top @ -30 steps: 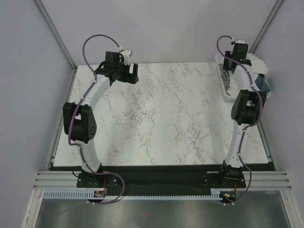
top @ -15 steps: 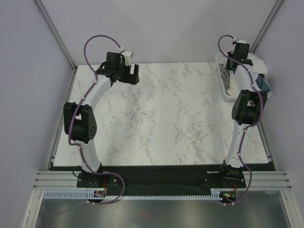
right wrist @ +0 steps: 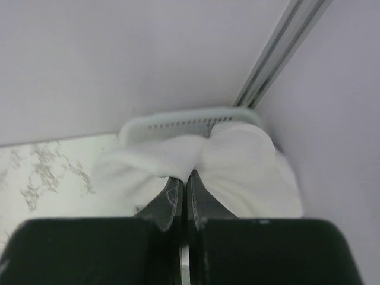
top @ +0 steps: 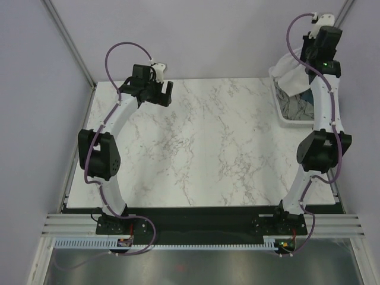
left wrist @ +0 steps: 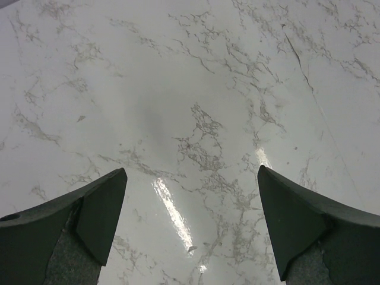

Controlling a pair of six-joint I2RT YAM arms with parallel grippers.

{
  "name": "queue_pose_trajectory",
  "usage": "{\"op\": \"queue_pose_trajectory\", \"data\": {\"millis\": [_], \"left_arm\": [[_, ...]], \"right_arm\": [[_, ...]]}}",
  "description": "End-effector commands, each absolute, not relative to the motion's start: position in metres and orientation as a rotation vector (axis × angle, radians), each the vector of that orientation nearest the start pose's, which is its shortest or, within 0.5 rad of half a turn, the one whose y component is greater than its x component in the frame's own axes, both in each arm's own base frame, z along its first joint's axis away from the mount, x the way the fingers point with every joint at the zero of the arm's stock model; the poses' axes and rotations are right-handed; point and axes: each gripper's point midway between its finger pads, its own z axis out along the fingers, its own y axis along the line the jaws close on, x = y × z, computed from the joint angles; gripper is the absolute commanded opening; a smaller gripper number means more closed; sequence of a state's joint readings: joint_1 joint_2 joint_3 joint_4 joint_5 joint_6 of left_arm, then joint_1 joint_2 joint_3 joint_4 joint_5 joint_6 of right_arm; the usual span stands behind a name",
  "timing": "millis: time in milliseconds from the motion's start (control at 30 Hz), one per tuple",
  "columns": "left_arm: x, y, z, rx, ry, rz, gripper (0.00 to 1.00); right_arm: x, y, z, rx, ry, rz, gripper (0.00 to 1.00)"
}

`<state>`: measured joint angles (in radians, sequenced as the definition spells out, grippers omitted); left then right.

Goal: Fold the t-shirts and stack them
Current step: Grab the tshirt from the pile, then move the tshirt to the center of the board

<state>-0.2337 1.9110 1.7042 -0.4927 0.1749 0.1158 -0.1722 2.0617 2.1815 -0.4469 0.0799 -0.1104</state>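
Note:
The white t-shirt [top: 292, 70] hangs bunched from my right gripper [top: 313, 58], which is raised above the white lattice basket [top: 287, 122] at the far right. In the right wrist view that gripper [right wrist: 185, 176] is shut, with a pinch of the white t-shirt [right wrist: 243, 163] between its tips. A grey t-shirt [top: 294, 107] and a bit of teal fabric [top: 308, 95] lie in the basket. My left gripper [top: 156, 95] hovers open over the far left of the table; in its wrist view the left gripper [left wrist: 191, 172] holds nothing above bare marble.
The marble table [top: 202, 142] spreads between the arms. The basket rim [right wrist: 178, 123] stands against the back wall beside a metal corner post [right wrist: 279, 56]. Walls close in on the left, right and far sides.
My right gripper closed on the white t-shirt in the basket and rose up and back, pulling the shirt up with it. The left arm has not moved.

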Motion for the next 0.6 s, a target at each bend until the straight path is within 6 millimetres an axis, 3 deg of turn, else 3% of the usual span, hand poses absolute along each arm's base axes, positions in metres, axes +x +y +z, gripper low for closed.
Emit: {"op": "queue_pose_trajectory", "data": {"millis": [0,100,167,233,267,467,567], "left_arm": [[0.503,-0.134,0.231,0.509,2.108,-0.148,1.0],[0.498,-0.118,0.244,0.354,2.113,-0.09,1.0],[0.491,-0.101,0.262,0.254,2.095,-0.014,1.0],[0.478,-0.098,0.266,0.261,2.089,-0.016,1.0],[0.469,-0.095,0.279,0.259,2.061,-0.018,1.0],[0.433,-0.087,0.278,0.307,2.053,-0.002,1.0],[0.42,-0.079,0.283,0.303,2.039,0.019,1.0]], "right_arm": [[0.543,-0.096,0.476,0.013,1.557,-0.258,0.0],[0.519,-0.062,0.5,-0.105,1.512,-0.2,0.0],[0.512,-0.032,0.504,-0.197,1.497,-0.152,0.0],[0.501,-0.01,0.508,-0.246,1.494,-0.107,0.0],[0.497,0.01,0.502,-0.285,1.519,-0.059,0.0],[0.456,0.127,0.5,-0.537,1.529,0.219,0.0],[0.434,0.162,0.501,-0.58,1.516,0.336,0.0]]}}
